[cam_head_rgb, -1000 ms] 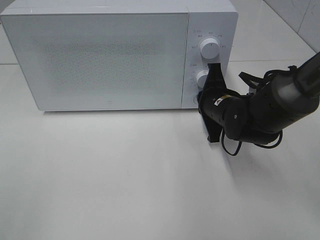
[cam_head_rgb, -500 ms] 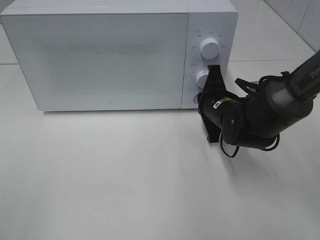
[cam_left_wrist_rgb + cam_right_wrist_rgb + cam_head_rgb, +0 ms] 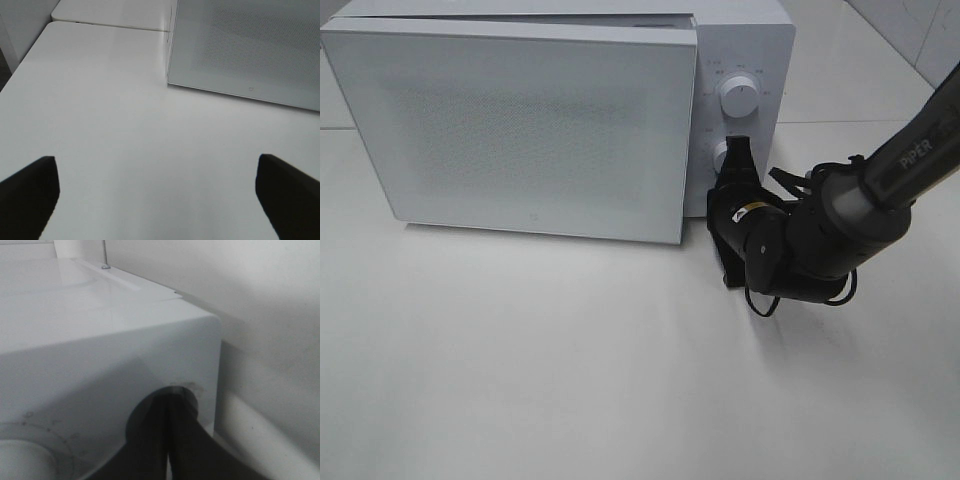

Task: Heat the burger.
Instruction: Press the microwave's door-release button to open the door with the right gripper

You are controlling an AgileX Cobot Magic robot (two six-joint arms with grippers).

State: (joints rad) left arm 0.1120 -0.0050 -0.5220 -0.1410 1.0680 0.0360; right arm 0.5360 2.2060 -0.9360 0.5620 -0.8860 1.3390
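Note:
The burger is out of view. The white microwave [image 3: 740,40] stands at the back of the table, and its door [image 3: 520,130] stands slightly ajar at its right edge. My right gripper [image 3: 737,148] is shut, with its tips against the lower part of the control panel. In the right wrist view the closed tips [image 3: 169,399] press into a round recess on the panel. My left gripper [image 3: 156,165] is open with nothing between its fingers [image 3: 30,192]. It hovers over bare table in front of the microwave door [image 3: 250,45].
Two white dials sit on the panel, the upper dial [image 3: 738,97] above the lower dial [image 3: 722,155], which my right fingers partly hide. The white table [image 3: 570,360] spreads in front of the microwave. A tiled wall [image 3: 920,30] stands at the back right.
The microwave door has popped open a little at its right edge. My right gripper has shifted slightly left and closer to the panel, still shut.

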